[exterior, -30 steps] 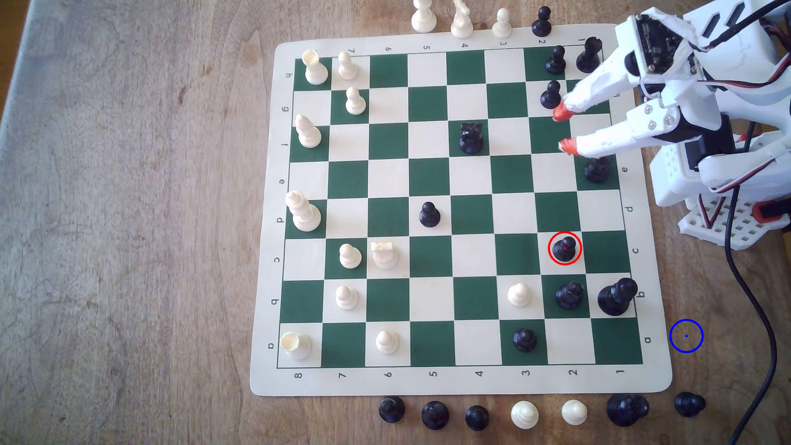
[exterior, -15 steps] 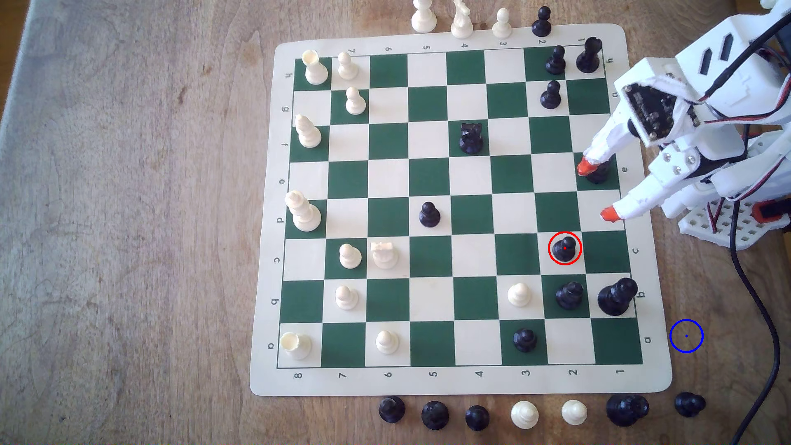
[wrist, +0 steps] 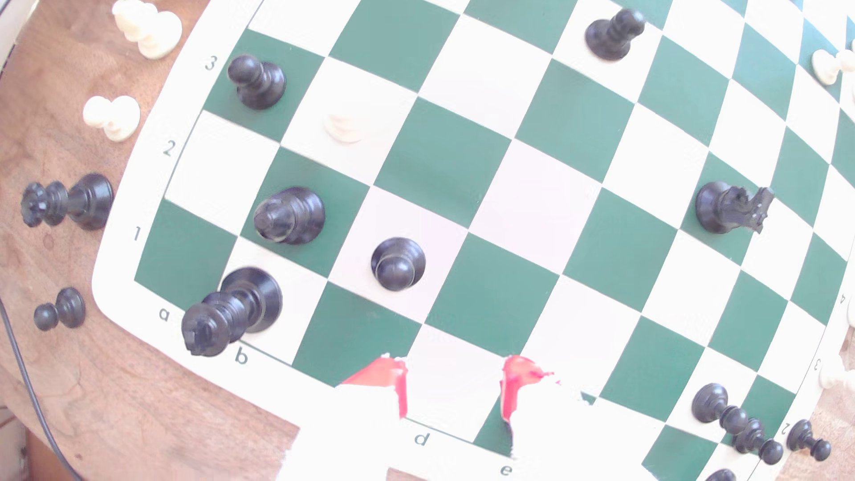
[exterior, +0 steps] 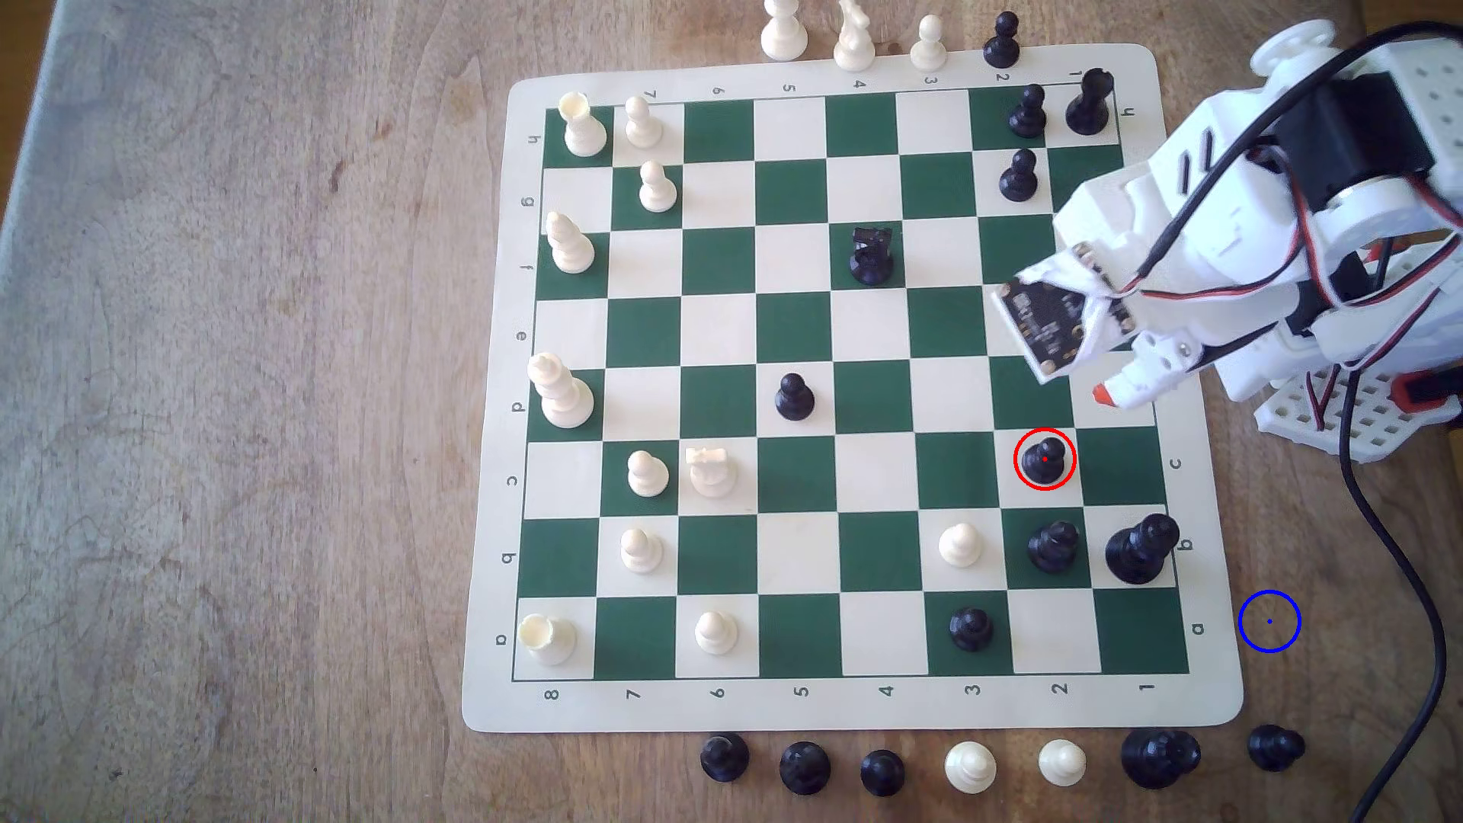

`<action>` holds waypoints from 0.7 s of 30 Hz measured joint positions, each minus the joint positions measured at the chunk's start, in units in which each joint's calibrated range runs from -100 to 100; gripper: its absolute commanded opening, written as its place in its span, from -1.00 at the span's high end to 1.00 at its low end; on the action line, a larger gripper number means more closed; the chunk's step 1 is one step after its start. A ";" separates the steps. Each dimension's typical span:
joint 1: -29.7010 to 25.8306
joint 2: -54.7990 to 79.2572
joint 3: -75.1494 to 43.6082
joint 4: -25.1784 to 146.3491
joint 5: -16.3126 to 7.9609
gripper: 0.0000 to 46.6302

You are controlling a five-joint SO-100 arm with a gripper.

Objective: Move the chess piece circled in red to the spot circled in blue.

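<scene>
Claw hanging over the board's near edge, red-tipped fingers part open with bare white square between them, holding nothing. Circled pawn standing upright on a white square just ahead of the fingertips, a little off toward one side, not yet between them; the same pawn clear in the wrist view.

Step in hand, by the look of it: closing in for the grasp. To do it well:

- Centre the gap on the pawn's ball head before lowering; line still slightly off.
- Keep the gap open on the way down, then straddle the stem below the head, not the flared base.
- Mind the taller black piece one square beyond the pawn and the big black piece off to the claw's side; both near enough for a finger to clip.
- Close gently; glossy plastic likely to squirt out under a skewed pinch.
- Lift straight up before swinging.

Blue-ringed spot on bare desk just off the board's corner, well apart from the claw, close by the black cable.
</scene>
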 measured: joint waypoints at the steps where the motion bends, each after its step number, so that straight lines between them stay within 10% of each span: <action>1: -0.22 1.01 0.00 0.00 -0.24 0.42; 21: -2.58 6.79 9.49 -12.51 -0.78 0.27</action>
